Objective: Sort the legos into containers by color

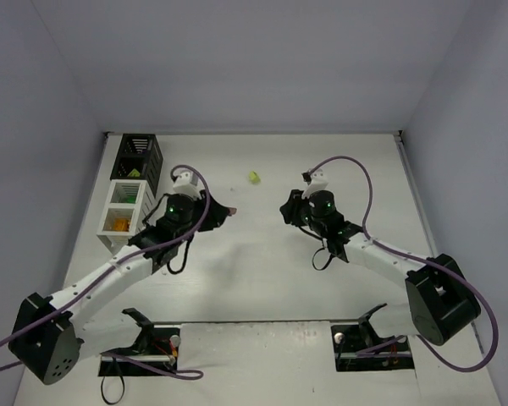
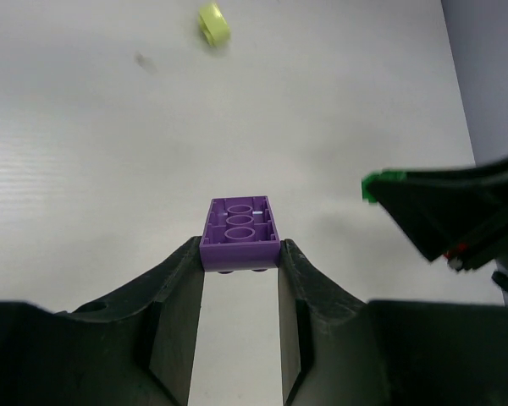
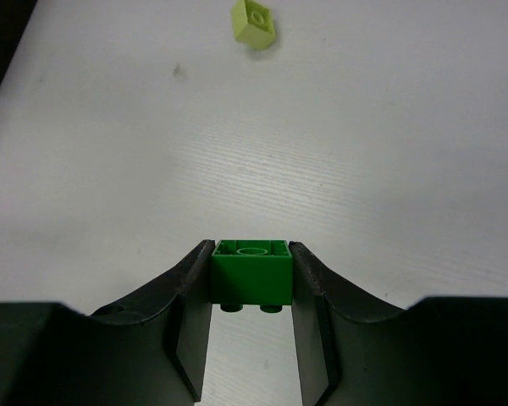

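Standing by the table (image 1: 262, 271), I saw the left gripper (image 2: 240, 254) clenched on one purple brick (image 2: 240, 228), studs down, its long axis running out along the fingers (image 2: 173, 296), while the right gripper (image 3: 251, 254) was clamped on one dark green brick (image 3: 252, 275). The row of four containers (image 1: 112, 205), two black and two white, lay just to the left of the left gripper, making that arm much the nearer; farther out, one light green brick (image 1: 253, 178) sat loose on the table.
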